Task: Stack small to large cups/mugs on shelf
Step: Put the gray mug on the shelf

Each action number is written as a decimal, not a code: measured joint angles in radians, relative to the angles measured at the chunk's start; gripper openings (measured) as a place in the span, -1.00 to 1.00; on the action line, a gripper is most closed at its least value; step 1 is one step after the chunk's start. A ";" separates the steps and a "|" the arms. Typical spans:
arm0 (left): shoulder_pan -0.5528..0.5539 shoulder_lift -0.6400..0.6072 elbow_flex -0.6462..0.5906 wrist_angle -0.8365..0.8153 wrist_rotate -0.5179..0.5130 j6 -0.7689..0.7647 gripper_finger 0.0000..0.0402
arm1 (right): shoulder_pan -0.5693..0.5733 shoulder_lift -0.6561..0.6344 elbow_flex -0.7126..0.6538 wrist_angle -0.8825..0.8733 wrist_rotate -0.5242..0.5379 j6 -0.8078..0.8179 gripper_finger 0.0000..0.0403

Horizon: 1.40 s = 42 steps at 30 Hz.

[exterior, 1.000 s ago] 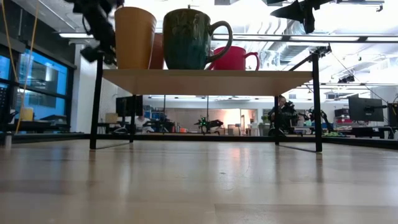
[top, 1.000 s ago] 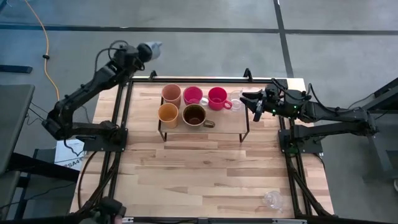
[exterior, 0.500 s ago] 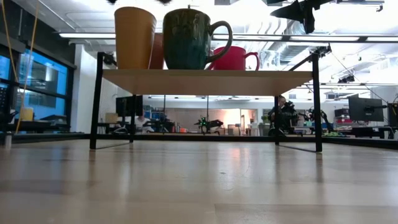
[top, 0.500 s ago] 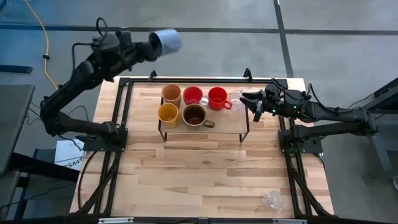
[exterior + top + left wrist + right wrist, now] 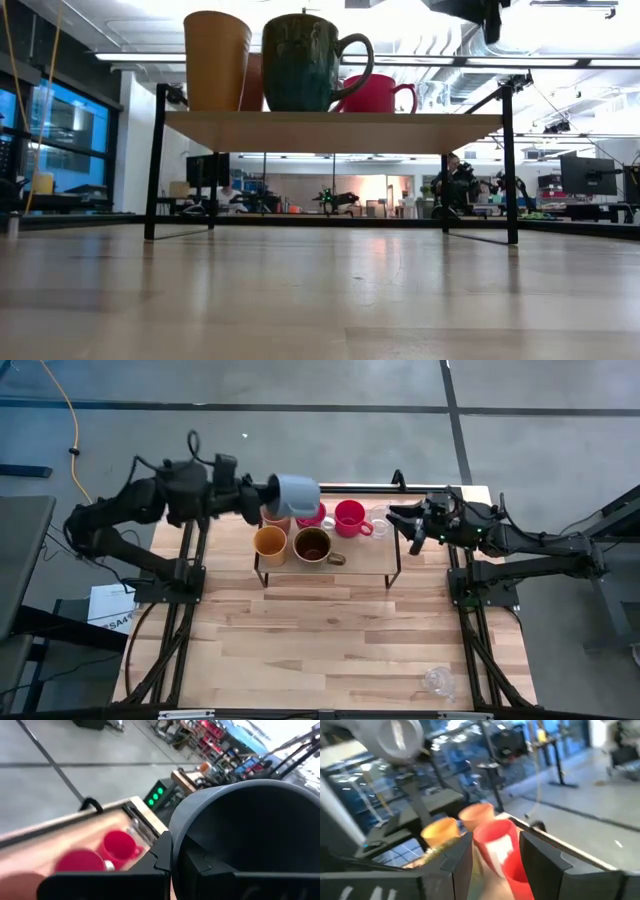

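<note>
Since a second ago my left arm has swung in from beyond the far-left corner of the worktop (image 5: pixel 330 650), and my left claw (image 5: pixel 262 499), clenched on the grey-blue mug (image 5: pixel 296 493), now carries it tipped on its side over the back row of the shelf (image 5: pixel 370 550). My right claw (image 5: pixel 408 526) has not shifted: it hangs off the shelf's right end, fingers parted around nothing that I can see.

Directly under the carried mug sit the peach tumbler (image 5: pixel 276 512) and a pink cup (image 5: pixel 311 513); just ahead of it stands the red cup (image 5: pixel 349 517). Nearer the front edge are the orange-yellow cup (image 5: pixel 270 544) and the dark-brown mug (image 5: pixel 313 545). The shelf is crowded, so coming down here could knock the tumbler or nudge a cup off the plank. The mug is held by its rim while lying sideways, which may let it slip or swing as I turn it upright.

From above, the mug hides most of the tumbler and part of the pink cup, so I cannot judge the gap between them. A clear glass cup (image 5: pixel 379 518) between the red cup and my right claw is faint, probably resting on the shelf's end. Another clear glass (image 5: pixel 437 681) stands well apart from both claws, near the front right corner. My left wrist view is mostly filled by the mug's interior.
</note>
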<state>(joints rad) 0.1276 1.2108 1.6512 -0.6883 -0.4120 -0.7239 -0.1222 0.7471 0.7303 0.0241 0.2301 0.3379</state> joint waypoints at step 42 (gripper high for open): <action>-0.134 0.247 0.289 -0.411 -0.298 -0.215 -1.00 | 0.296 0.755 1.025 -0.457 0.258 -0.721 0.15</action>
<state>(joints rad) -0.0067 1.4573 1.9400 -1.0992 -0.7098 -0.9394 0.1734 1.5023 1.7553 -0.4330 0.4881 -0.3827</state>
